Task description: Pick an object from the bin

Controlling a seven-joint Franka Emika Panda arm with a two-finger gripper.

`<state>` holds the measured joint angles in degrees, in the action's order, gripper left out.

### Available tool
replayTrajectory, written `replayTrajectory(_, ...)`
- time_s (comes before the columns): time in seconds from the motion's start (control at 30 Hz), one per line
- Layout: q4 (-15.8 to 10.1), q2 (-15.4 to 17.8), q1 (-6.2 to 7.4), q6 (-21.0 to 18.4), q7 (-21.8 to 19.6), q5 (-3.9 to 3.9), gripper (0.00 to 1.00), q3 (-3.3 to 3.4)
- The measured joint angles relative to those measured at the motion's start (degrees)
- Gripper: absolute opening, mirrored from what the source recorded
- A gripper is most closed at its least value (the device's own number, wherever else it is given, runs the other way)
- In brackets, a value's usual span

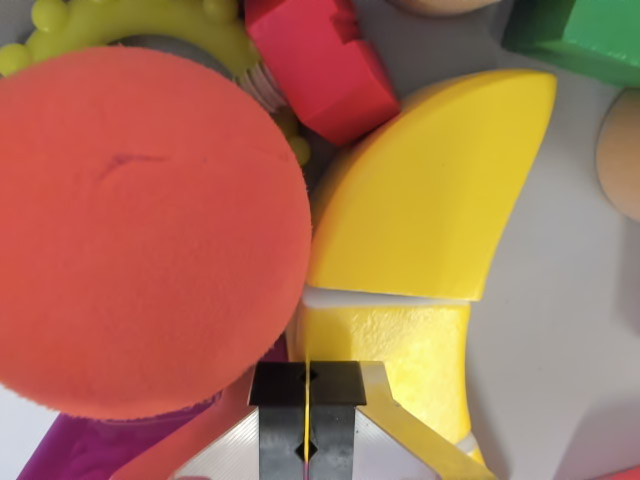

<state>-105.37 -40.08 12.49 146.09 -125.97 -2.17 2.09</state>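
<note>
At the bottom edge of the wrist view, the gripper [306, 415] has its two dark fingers pressed together with only a thin slit between them, clenched with nothing visibly caught, poised over a yellow toy banana [420, 250] on the pale bin floor [570, 330]. The banana curves up toward the wrist view's right, a white seam crossing it. A large orange foam ball [145, 230] sits just beside it on the left, touching it. Beyond lie a red block [320, 65], a yellow-green knobbed ring [150, 25] and a green block [580, 35]; a purple object [90, 445] shows under the ball.
</note>
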Motion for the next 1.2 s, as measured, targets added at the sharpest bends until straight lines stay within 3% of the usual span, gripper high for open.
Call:
replayTrajectory(0.67, -1.4, 6.9, 0.08, -5.5, 0.0, 0.07, 0.0, 0.15)
replayTrajectory(1.2, -1.4, 13.7, 0.25, -12.4, -0.3, 0.33, 0.0, 0.36)
